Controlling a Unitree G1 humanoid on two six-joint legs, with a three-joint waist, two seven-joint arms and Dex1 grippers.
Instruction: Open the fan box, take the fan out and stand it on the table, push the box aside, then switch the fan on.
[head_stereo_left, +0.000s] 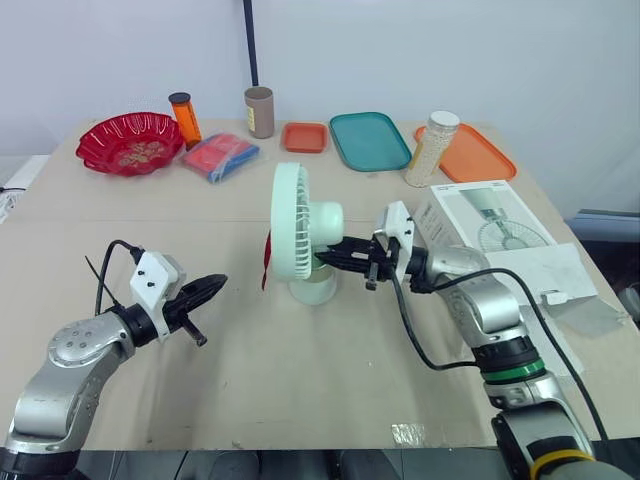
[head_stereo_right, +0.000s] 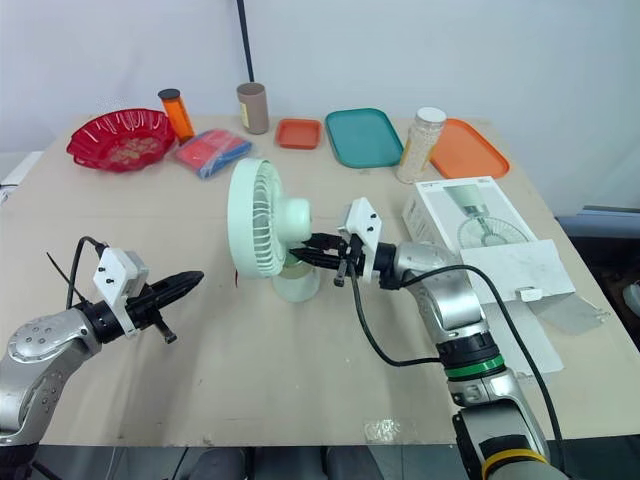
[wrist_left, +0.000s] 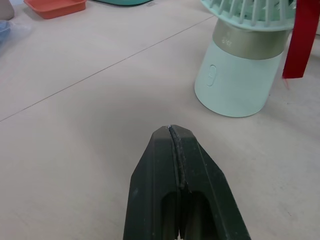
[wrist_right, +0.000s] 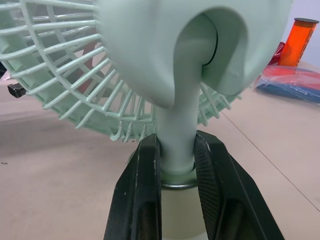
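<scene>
The fan (head_stereo_left: 300, 235) stood upright on the counter (head_stereo_left: 300, 390) in the middle of the frame. Its grille faced the left edge, and its stem ran straight up from the round base. The right gripper (head_stereo_left: 335, 256) pointed in from the right side of the frame, roughly horizontal. Its fingers (wrist_right: 142, 190) were clamped on the stem just above the base, one on either side.

The left gripper (head_stereo_left: 212, 286) hovered at lower left, apart from the fan, with its fingers pressed together to a point aimed toward the base. In that wrist's view a small oval button (wrist_left: 212, 75) showed on the side of the base turned toward the left gripper. The left arm therefore looked better placed to press it.

The box (head_stereo_left: 480, 215) lay flat at the right of the frame, just beyond the right forearm, with its flap open. The right arm was the nearer one for pushing it aside.
</scene>
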